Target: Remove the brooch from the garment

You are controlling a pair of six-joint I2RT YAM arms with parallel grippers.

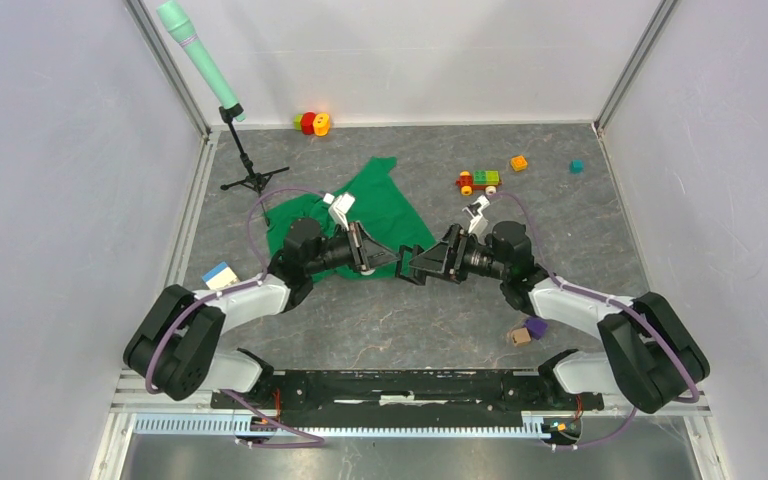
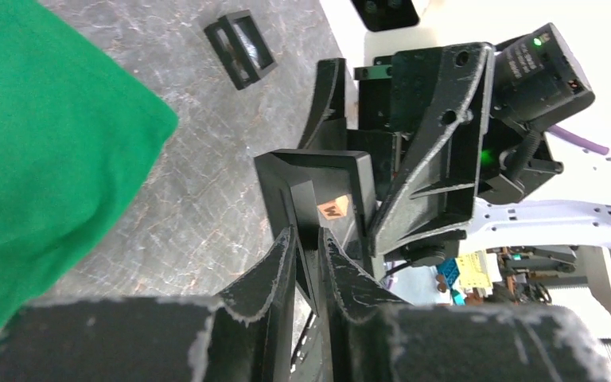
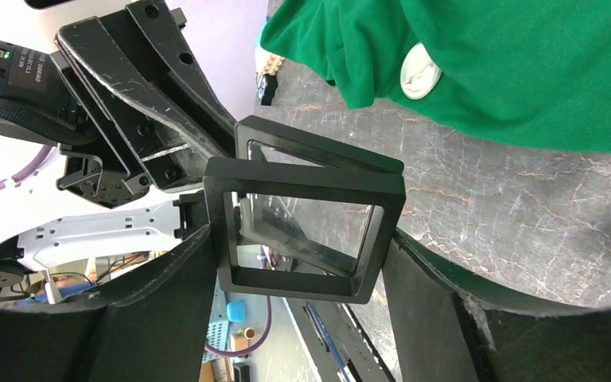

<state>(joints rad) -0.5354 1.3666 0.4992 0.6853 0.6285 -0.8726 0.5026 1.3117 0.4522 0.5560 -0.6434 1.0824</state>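
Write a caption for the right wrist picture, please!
Right gripper grips an open black square frame, with the green garment lying on the table behind.

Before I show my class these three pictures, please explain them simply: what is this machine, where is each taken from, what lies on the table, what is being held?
These are two robot arms bolted at a table's near edge. One picture looks down from above; the other two come from cameras on each wrist. On the grey table lie a bright green cloth garment, colourful toy bricks and a small black tripod stand. The right end effector grips a black square frame with a clear window. The left end effector is almost closed; the black frame's edge sits at its tips, but whether it is pinched is unclear.
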